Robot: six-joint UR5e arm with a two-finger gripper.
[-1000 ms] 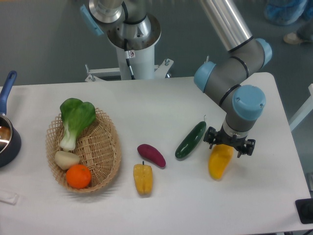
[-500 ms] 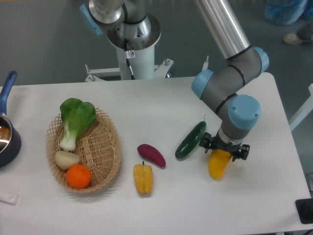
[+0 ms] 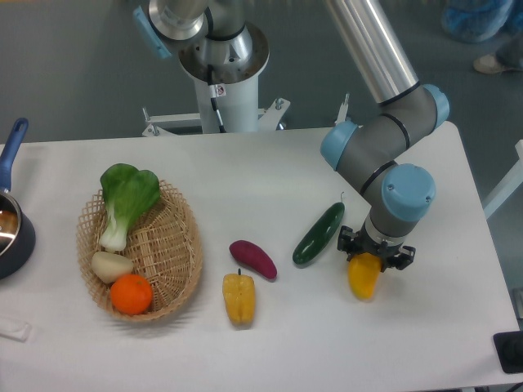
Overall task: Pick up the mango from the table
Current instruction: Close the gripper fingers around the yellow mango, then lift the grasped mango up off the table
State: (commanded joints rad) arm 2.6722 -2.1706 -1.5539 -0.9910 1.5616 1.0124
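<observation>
Nearest us on the table [image 3: 270, 351] we count 1 yellow bell pepper [image 3: 239, 296] and 1 mango [image 3: 363, 276], its upper end under the gripper [image 3: 375, 255]; we cannot tell whether the fingers grip it. Next come 1 purple sweet potato [image 3: 253, 259], 1 cucumber [image 3: 319, 233], and 1 wicker basket [image 3: 176, 261] holding 1 orange [image 3: 131, 294], 1 pale potato [image 3: 111, 265] and 1 bok choy [image 3: 125, 198]. At the left edge sits 1 blue pot [image 3: 11, 233].

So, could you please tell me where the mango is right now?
The mango lies on the table's right side, under the gripper, just right of the cucumber.
</observation>
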